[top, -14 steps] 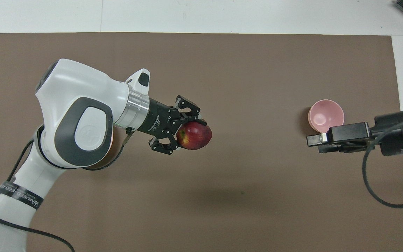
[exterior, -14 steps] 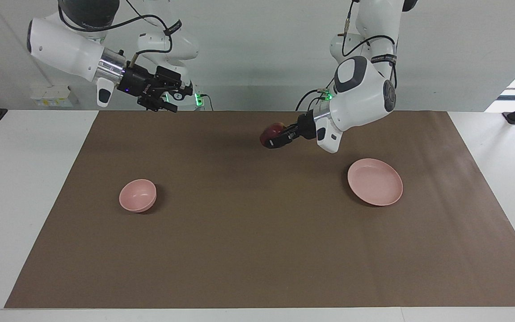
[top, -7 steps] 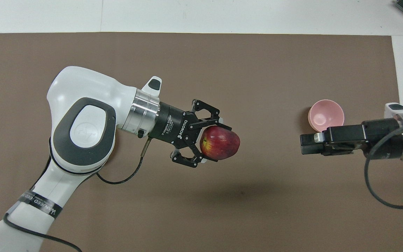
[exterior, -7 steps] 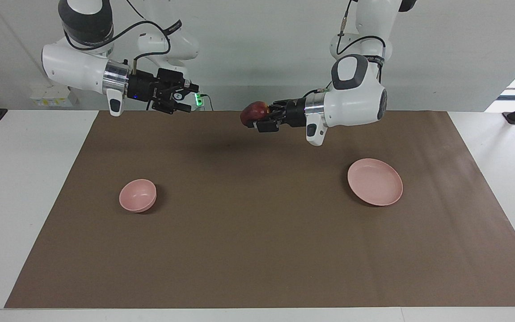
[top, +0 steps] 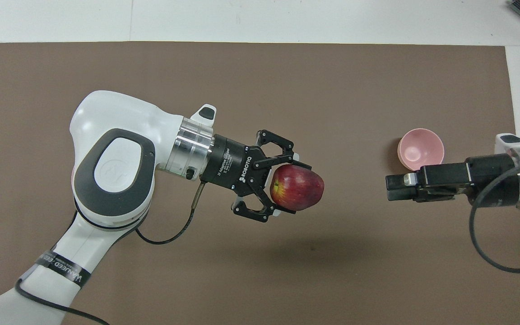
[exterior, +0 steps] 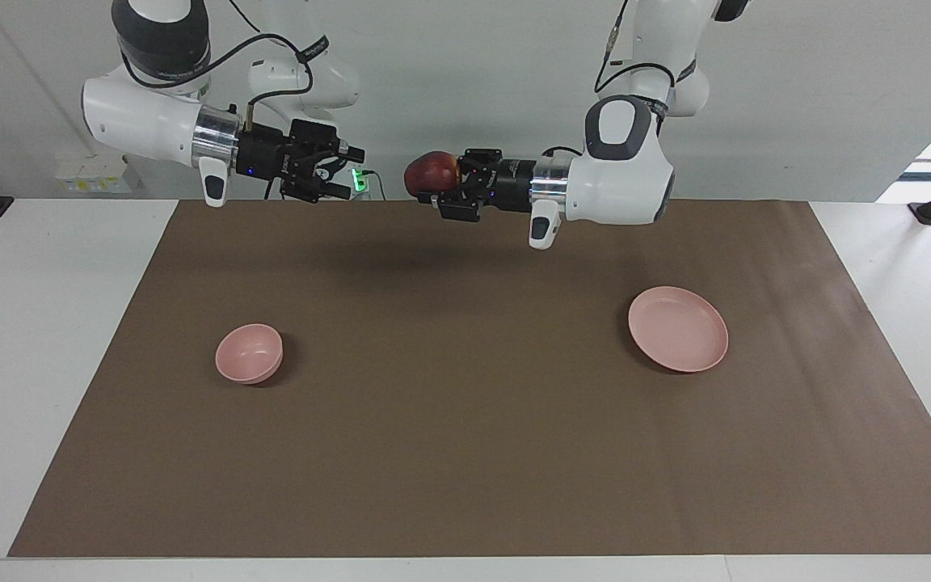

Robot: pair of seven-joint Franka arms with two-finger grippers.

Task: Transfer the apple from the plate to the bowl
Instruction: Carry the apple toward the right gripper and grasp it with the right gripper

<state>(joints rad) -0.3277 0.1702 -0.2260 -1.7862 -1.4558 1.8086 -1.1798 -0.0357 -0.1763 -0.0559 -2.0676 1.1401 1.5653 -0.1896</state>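
Two robot arms over a table [exterior: 61, 339] covered by a brown mat [exterior: 465, 453].

Left gripper [exterior: 443, 187] raised high over the mat's middle, wrist level, fingers pinching the apple [exterior: 431, 172] from two sides — held out sideways toward the right arm, most likely for a hand-over. Apple dark red with a yellow-green patch, well clear of the mat, shadow cast on the mat beneath it.

Right gripper [exterior: 342, 170] also raised and level, pointing at the apple from the right arm's end, with a clear gap between the two. Fingers of the right gripper spread apart in the facing view, probably ready to receive.

Plate [exterior: 678, 329] bare on the mat toward the left arm's end. In the overhead view, hidden under the left arm.

Bowl [exterior: 249, 353] upright and bare toward the right arm's end, well apart from the plate — likely too far for the left arm, which would explain passing the apple across in mid-air.

Judged from this: lift done, transfer in hand, drop into the bowl not yet done. Risk at the exchange — a round, smooth apple could slip if released before a firm second grip.
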